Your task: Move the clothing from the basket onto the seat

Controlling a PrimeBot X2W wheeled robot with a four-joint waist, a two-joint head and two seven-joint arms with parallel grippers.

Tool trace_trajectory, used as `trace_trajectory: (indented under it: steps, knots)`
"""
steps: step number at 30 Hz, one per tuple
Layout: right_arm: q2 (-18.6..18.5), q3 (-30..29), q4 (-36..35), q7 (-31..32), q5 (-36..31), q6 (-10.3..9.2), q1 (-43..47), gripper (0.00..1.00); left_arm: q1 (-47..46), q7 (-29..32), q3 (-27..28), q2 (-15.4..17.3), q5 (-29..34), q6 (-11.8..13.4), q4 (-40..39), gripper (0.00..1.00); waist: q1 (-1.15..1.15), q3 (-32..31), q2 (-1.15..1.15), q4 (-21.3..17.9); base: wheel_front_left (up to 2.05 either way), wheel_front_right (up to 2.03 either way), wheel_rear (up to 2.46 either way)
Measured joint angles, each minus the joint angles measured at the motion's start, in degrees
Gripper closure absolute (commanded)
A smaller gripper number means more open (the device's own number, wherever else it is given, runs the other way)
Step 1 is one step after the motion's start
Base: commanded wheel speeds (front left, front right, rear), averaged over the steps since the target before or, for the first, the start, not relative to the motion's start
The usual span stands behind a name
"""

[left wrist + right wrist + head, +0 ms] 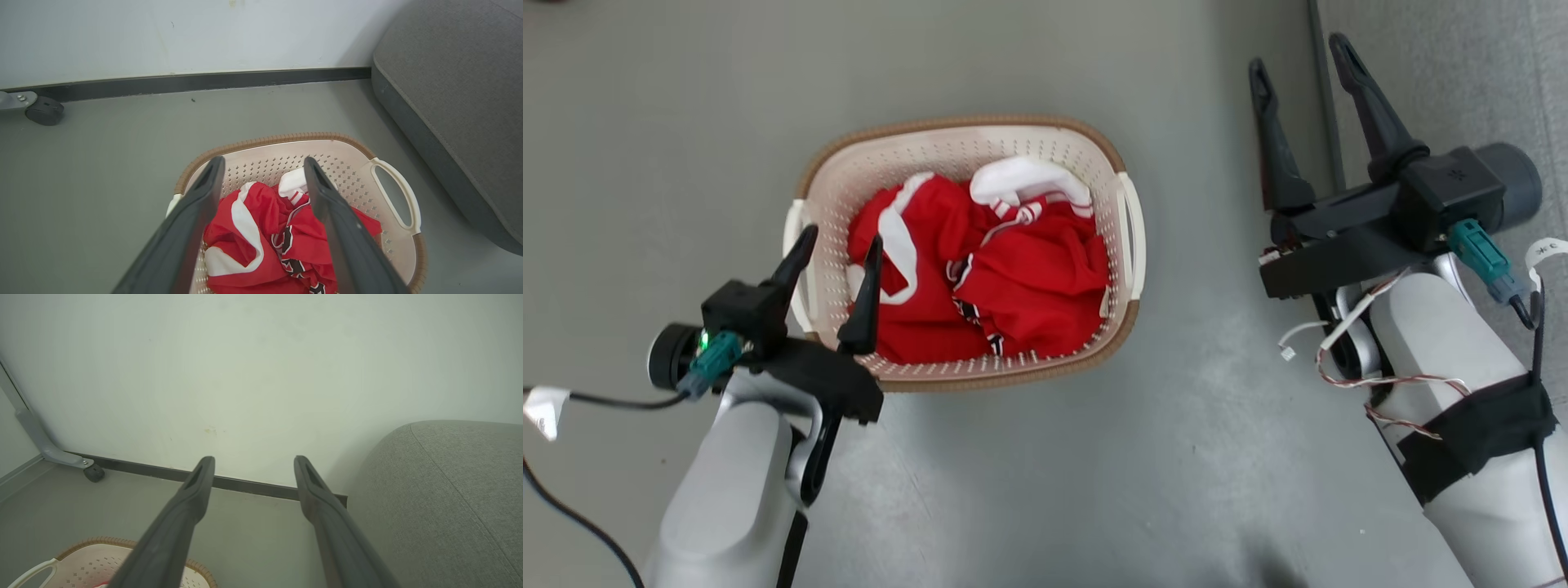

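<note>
Red clothing (1013, 282) with white trim lies crumpled in the cream basket (1045, 143) on the grey floor; it shows between the fingers in the left wrist view too, clothing (265, 228) inside the basket (392, 192). My left gripper (840, 241) hangs open over the basket's left rim, touching nothing. My right gripper (1298, 51) is open and empty, raised to the right of the basket beside the grey seat (1445, 73). The seat (453, 98) lies right of the basket; its rounded corner, the seat (445, 498), fills the right of the right wrist view.
A pale wall with a dark baseboard (196, 81) runs behind the basket. A caster wheel (44, 110) on a metal leg (36, 437) stands at the far left by the wall. Bare grey floor surrounds the basket.
</note>
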Motion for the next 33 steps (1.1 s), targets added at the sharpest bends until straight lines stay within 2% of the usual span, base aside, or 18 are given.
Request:
trace_trajectory:
  steps: [7, 18, 33]
  knots:
    - [2.8, 0.3, -2.4, -0.4, -1.6, -0.33, -2.5, 0.00, -6.3, 0.5, -3.8, 1.2, 0.2, -0.1, 1.6, 0.00, 0.00, 5.8, 0.00, -1.4, 0.00, 0.00, 0.00]
    - [4.9, 0.2, -3.4, -0.4, -4.3, -0.43, -6.1, 0.00, -12.5, 3.1, -14.5, 3.5, 0.5, -0.1, 4.4, 0.00, 0.00, 13.7, 0.00, -3.8, 0.00, 0.00, 0.00]
    - [5.9, 0.0, -3.2, -0.4, -4.9, -0.43, -6.4, 0.00, -16.6, 4.6, -26.8, 5.9, 0.5, -0.1, 8.5, 0.00, -0.01, 17.8, -0.01, -5.9, 0.00, 0.00, 0.00]
